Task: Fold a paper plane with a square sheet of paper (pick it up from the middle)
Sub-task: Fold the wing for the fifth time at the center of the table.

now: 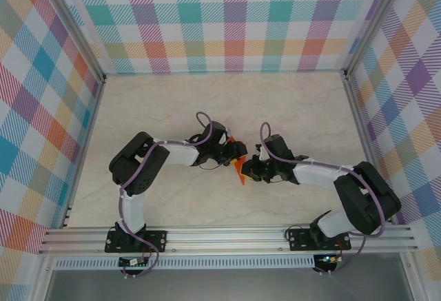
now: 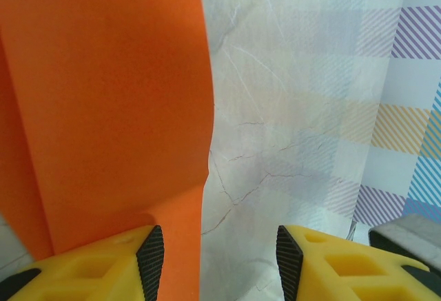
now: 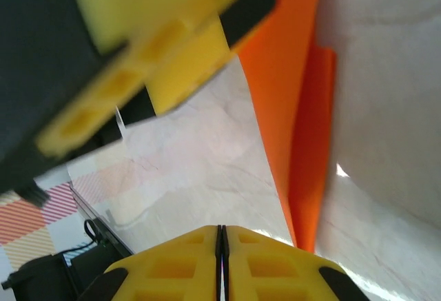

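**Overhead view.** The two arms are meeting over the middle of the marble-patterned table (image 1: 172, 108). The orange sheet of paper (image 1: 240, 168) is showing as a small sliver between the left gripper (image 1: 238, 151) and the right gripper (image 1: 251, 170). It is just beside both. From this height it cannot be told whether it is resting on the table or whether either gripper is touching it. Plaid walls (image 1: 227, 18) are enclosing the table on three sides.

**Left wrist view.** The left gripper (image 2: 217, 256) is standing partly open, with bare table visible through the gap. The sheet of paper (image 2: 103, 108) is rising as a broad, upright panel on the left. Its lower strip is running down just inside the left-hand finger (image 2: 150, 260), and it is well apart from the opposite finger (image 2: 289, 260), so nothing is being clamped.

**Right wrist view.** The right gripper (image 3: 220, 246) is closed, its yellow fingers pressing together along a single seam. No paper is visible in that seam. The sheet of paper (image 3: 293, 108) is passing to the right of the fingers. Here it is showing what the other views do not: two overlapping layers, one darker than the other. A yellow finger of the left gripper (image 3: 158, 39) is looming at upper left.
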Controlling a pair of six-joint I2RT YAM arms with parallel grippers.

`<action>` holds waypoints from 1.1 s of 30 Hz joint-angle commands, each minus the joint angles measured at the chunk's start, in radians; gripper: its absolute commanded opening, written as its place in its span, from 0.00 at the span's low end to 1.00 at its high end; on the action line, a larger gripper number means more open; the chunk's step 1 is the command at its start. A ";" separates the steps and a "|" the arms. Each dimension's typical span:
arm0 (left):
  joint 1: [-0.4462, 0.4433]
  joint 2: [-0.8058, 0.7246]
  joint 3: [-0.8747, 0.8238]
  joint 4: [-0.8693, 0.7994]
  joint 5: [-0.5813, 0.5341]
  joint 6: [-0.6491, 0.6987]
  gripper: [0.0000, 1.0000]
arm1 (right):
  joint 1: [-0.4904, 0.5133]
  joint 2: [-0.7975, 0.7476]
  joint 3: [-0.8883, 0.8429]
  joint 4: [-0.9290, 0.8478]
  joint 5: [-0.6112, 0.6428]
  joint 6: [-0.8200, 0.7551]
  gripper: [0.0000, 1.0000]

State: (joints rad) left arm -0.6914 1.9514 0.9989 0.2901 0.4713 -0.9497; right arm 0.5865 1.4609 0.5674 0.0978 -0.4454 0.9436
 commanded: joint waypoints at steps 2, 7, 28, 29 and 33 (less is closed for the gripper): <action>0.006 0.052 -0.010 -0.097 -0.033 0.017 0.50 | 0.005 0.090 0.044 0.065 0.016 0.043 0.11; 0.006 0.047 -0.007 -0.097 -0.030 0.017 0.50 | 0.004 0.152 0.025 0.068 0.030 0.029 0.09; 0.027 0.041 0.088 -0.223 -0.083 0.133 0.51 | 0.004 0.225 -0.062 -0.025 0.062 0.024 0.03; 0.031 0.044 0.096 -0.231 -0.086 0.140 0.51 | 0.003 0.224 -0.063 -0.027 0.061 0.024 0.03; 0.058 0.058 0.119 -0.242 -0.078 0.160 0.51 | 0.000 0.220 -0.075 -0.027 0.060 0.023 0.02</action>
State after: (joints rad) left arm -0.6838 1.9705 1.0977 0.1101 0.4706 -0.8474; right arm 0.5827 1.6226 0.5430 0.2321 -0.4385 0.9802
